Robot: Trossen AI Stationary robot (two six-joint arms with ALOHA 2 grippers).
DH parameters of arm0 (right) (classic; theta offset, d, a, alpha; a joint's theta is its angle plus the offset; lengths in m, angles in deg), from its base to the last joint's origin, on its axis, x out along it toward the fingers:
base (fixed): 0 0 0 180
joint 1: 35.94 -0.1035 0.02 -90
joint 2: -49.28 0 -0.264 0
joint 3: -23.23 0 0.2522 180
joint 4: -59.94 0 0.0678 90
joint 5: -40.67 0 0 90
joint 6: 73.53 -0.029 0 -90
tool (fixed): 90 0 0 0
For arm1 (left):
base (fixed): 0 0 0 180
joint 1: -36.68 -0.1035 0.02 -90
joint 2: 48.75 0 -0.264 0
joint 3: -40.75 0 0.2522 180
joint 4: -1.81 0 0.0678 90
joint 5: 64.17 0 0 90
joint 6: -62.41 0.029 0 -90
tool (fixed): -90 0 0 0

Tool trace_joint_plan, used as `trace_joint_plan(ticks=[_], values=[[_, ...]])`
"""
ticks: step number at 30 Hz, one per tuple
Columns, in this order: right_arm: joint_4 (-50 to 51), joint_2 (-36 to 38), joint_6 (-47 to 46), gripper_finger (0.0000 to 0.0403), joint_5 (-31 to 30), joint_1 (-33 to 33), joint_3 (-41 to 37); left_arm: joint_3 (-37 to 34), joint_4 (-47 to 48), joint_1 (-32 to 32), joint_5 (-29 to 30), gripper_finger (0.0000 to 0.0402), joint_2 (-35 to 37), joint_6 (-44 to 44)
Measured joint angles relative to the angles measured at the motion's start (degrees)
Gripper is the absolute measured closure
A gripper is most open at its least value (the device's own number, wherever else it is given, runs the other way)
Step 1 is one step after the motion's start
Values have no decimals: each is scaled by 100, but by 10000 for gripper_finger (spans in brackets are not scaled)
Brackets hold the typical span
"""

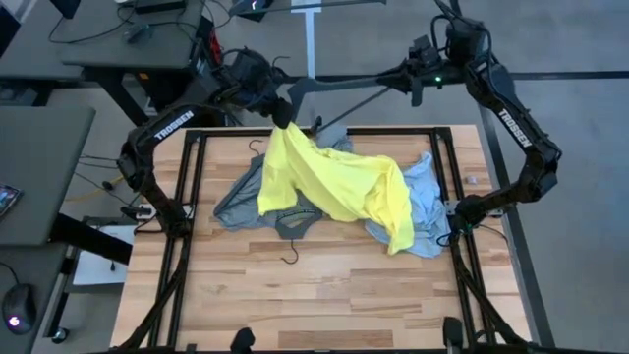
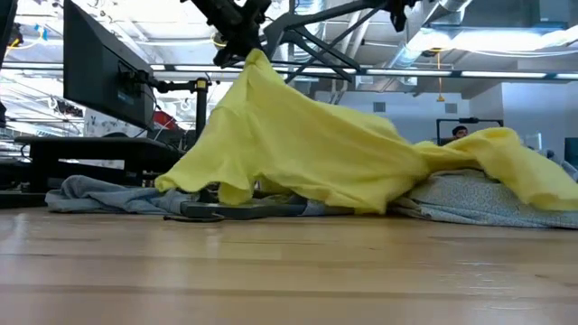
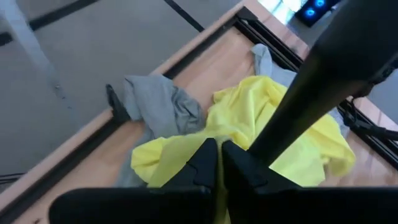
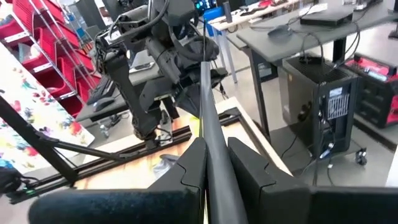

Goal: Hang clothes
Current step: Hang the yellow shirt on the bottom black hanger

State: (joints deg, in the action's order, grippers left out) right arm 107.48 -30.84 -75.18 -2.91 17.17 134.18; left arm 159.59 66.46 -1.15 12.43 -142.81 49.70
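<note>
A neon-yellow T-shirt [image 1: 334, 182] is drawn up into a peak [image 2: 257, 63] at the table's far left, with my left gripper [image 1: 282, 116] shut on that peak. Its lower part drapes over a grey T-shirt [image 1: 236, 202] and a pale blue shirt [image 1: 428, 211], both lying flat on the wood. My right gripper [image 1: 418, 84], above the far edge, is shut on a thin black hanger [image 1: 344, 84]. The hanger reaches across to the left gripper. My left gripper pinches a bunched bit of the yellow T-shirt's raised end [image 3: 227, 127] between its two fingers, slanting down from the far left. The cloth hangs below like a tent, and its lower edge [image 2: 226, 190] rests on the other clothes. My right gripper pinches one straight arm of the hanger [image 4: 208, 124] between its two fingers, which lie nearly level and along that arm. The hanger is lifted clear of the table, and its other end [image 4: 202, 56] points at the left gripper.
A second black hanger [image 1: 292, 228] lies on the clothes near the table's middle. Black frame rails [image 1: 197, 177] [image 1: 449, 167] run down both sides of the table. Bare wood [image 1: 314, 295] fills the near half. Desks and a monitor [image 2: 99, 68] stand beyond the table.
</note>
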Motion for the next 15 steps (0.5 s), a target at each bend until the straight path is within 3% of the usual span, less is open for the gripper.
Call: trace_joint_plan(ticks=[15], values=[[1254,-538,950,372,-127,-187,-12,29,-11,-275,354,401,379,-35]])
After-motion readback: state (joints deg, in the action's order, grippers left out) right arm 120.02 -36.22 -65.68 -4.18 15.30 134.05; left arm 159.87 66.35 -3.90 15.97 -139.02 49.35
